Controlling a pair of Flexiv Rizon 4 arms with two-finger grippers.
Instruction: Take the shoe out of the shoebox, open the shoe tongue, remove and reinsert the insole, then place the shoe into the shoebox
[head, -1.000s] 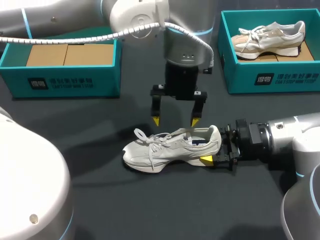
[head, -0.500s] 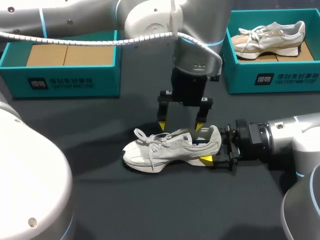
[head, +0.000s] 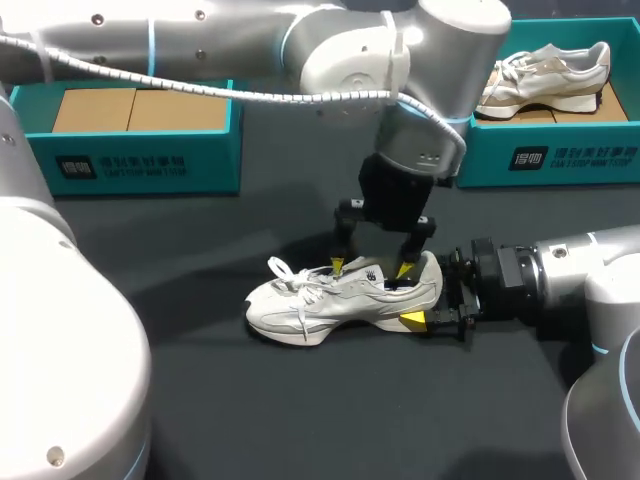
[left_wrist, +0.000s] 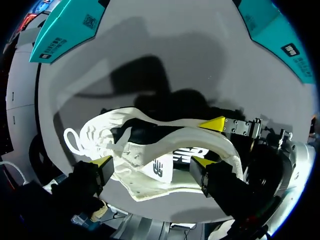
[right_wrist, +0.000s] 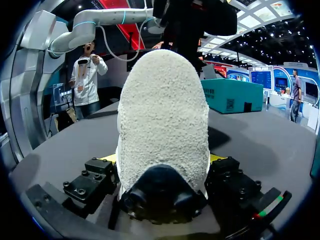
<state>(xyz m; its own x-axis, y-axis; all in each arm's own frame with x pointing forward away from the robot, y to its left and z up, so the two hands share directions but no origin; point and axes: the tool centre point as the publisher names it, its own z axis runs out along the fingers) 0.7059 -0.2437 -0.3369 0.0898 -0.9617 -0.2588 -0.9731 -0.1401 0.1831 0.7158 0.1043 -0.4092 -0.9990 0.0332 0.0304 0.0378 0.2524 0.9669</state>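
Two pale sneakers: one shoe (head: 345, 295) on the dark worktop (head: 250, 400), a second shoe (head: 550, 75) inside a box. Two teal boxes at the far side: left shoebox (head: 140, 165) and right shoebox (head: 580, 160). Two brown cardboard panels (head: 130, 110) side by side in the left shoebox. Two robot arms: left arm (head: 250, 40), right arm (head: 580, 270). Two grippers: left gripper (head: 370, 268), right gripper (head: 425, 295). Four yellow-tipped fingers (head: 412, 320) in all, two per gripper.
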